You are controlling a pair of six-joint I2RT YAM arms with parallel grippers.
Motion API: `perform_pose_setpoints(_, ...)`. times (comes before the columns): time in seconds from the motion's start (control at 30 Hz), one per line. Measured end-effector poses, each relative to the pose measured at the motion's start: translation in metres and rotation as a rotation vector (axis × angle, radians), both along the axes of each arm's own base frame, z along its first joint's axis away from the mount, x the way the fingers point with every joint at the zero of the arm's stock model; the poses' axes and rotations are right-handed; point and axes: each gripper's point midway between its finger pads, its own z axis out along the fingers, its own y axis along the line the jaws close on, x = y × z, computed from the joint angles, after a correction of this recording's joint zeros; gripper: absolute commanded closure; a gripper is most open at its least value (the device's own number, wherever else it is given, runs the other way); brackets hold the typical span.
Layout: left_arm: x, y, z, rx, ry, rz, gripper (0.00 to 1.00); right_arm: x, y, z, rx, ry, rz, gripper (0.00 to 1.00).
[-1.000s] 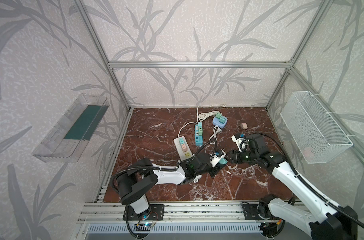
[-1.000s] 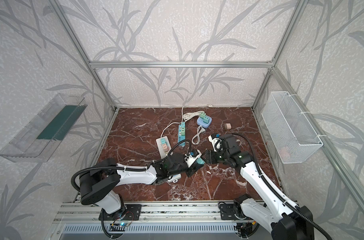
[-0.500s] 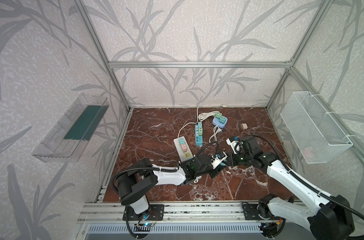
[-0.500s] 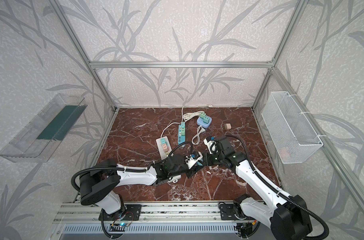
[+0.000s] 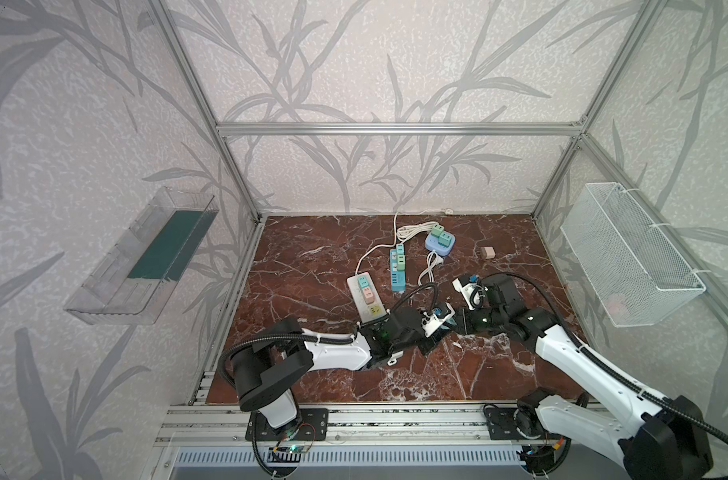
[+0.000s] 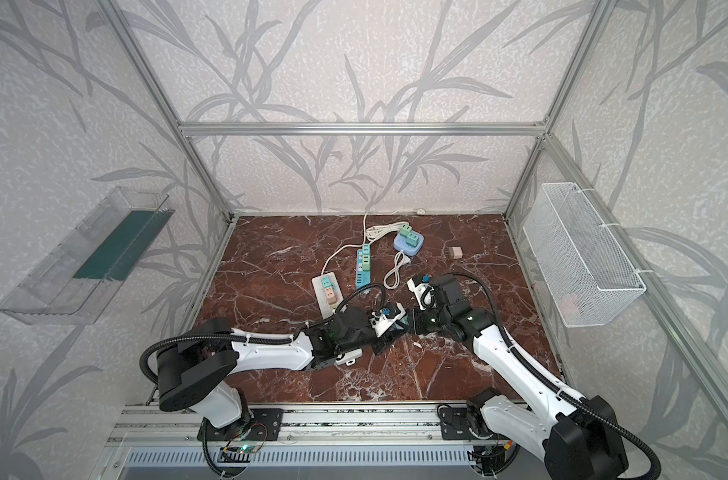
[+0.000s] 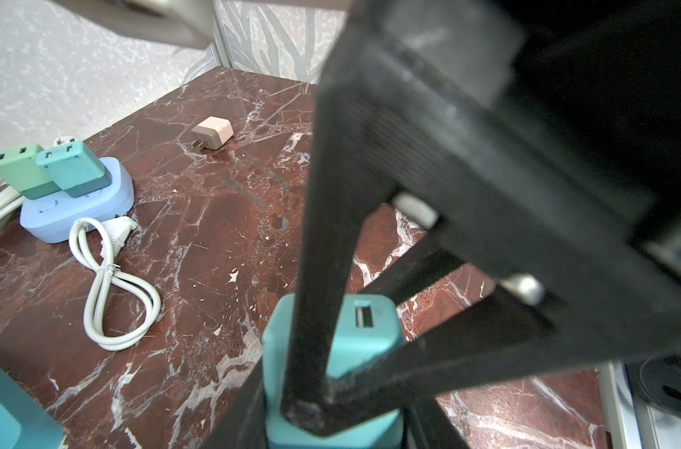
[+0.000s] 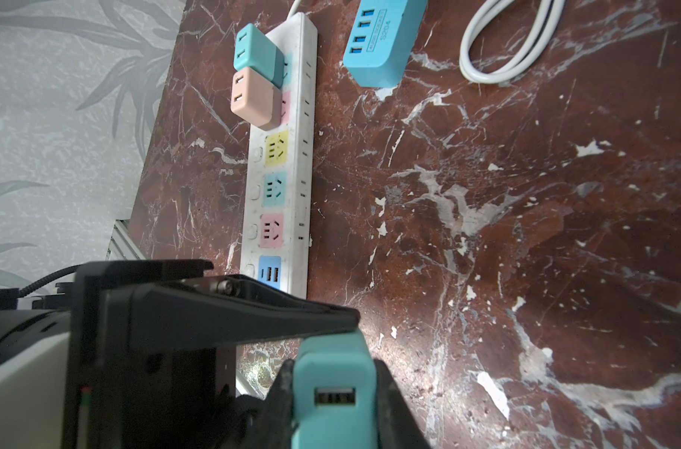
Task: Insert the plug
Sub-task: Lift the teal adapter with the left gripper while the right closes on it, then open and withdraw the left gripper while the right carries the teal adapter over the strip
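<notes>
Red marbled worktop [image 5: 312, 266] across the middle of both top views. On it, left of centre in the right wrist view, a white power strip [image 8: 292, 163] with yellow, teal and pink sockets free. At lower centre of a top view, left pincer [image 6: 391, 332] tip to tip with right pincer [image 8: 335, 379]. Right pincer clenched on the teal plug [image 8: 333, 361], bottom centre of the right wrist view, apart from the strip. Left pincer at the plug too, one finger touching its edge; gripping or released, cannot tell.

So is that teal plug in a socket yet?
Out. The teal plug is clamped in the right gripper over the marble, not on the white power strip, whose yellow, teal and pink sockets sit empty.
</notes>
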Motion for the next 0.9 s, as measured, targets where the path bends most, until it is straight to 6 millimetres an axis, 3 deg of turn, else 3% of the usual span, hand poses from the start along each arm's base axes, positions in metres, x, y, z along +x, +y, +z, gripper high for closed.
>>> perform_pose_setpoints(0.17,0.011,0.013,0.025,-0.048,-0.027,0.109,0.3,0.007,-0.004,0.013,0.014,-0.045,-0.052,0.95)
perform_pose_setpoints(0.3,0.021,0.037,0.068,-0.147,-0.055,0.238,0.21,0.026,-0.006,0.028,-0.008,-0.113,-0.115,0.97)
perform_pose_setpoints(0.4,0.03,0.067,0.109,-0.23,-0.076,0.371,0.16,0.04,0.005,0.04,-0.029,-0.164,-0.123,0.98)
perform_pose_setpoints(0.53,0.057,0.134,0.154,-0.302,-0.047,0.592,0.15,0.048,0.04,0.045,-0.07,-0.215,-0.079,0.99)
perform_pose_setpoints(0.67,0.112,0.248,0.187,-0.418,0.018,0.934,0.14,0.046,0.087,0.036,-0.138,-0.261,-0.003,0.99)
perform_pose_setpoints(0.77,0.126,0.314,0.183,-0.469,0.066,1.115,0.13,0.045,0.127,0.024,-0.202,-0.297,0.054,1.0)
perform_pose_setpoints(0.9,0.136,0.353,0.155,-0.498,0.18,1.223,0.13,0.052,0.168,0.007,-0.265,-0.332,0.095,1.0)
